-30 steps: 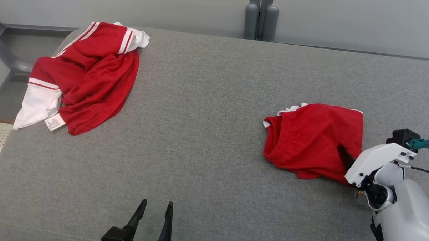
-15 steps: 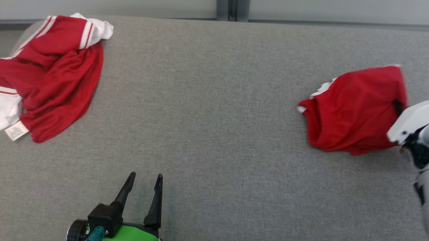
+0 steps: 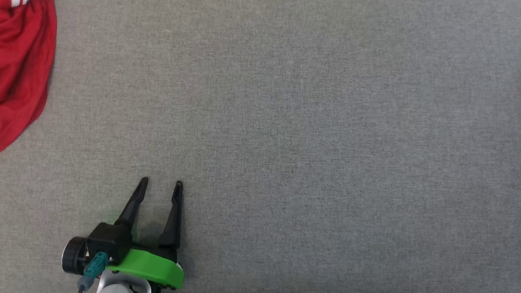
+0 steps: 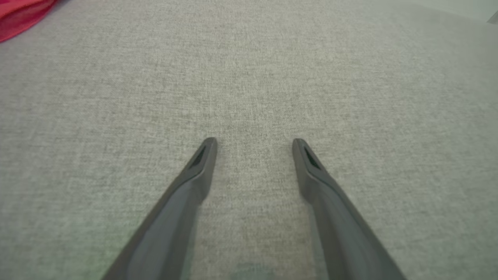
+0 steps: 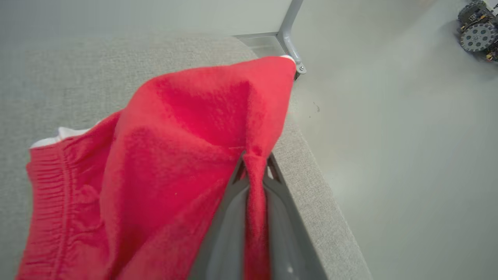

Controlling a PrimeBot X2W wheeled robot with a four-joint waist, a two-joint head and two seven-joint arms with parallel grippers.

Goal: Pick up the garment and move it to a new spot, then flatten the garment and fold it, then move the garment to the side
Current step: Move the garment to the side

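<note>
Jaws of the right gripper (image 5: 255, 157) pinch the red garment (image 5: 155, 155); left gripper (image 3: 160, 185) jaws stand apart, empty.

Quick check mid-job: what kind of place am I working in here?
Probably a robotics lab or test room, not a home: a large table covered in grey fabric, a bare pale floor with a metal frame leg standing on it, and a small wheeled machine parked on that floor.

Robot's left gripper (image 3: 161, 181) on a bright green mount (image 3: 150, 267)
Two long, tapered black fingers (image 3: 130, 209), a black housing (image 3: 105, 243), a teal cable plug (image 3: 94, 264), a pale wrist (image 3: 117, 290).
</note>
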